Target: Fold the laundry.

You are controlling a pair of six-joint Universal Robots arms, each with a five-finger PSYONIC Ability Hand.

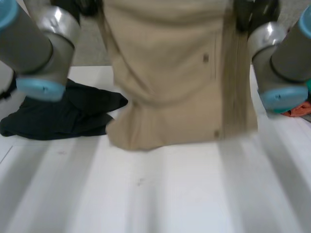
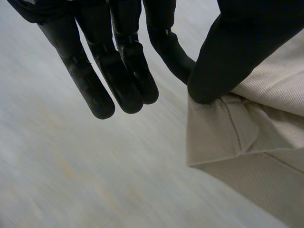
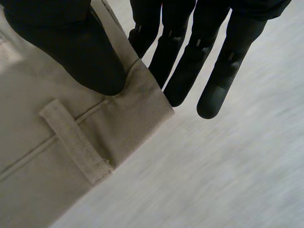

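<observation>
Both the left hand (image 2: pixel 121 71) and right hand (image 3: pixel 71 47) pinch top corners of beige trousers (image 1: pixel 175 82), seemingly soft, heavy twill, upper-centre.

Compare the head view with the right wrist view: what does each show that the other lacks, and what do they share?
The head view adds a dark garment heaped at the robot's left, and both grey arms. The right wrist view adds the right hand pinching the waistband corner under its thumb, near a belt loop. Both share the beige trousers and the white table.
</observation>
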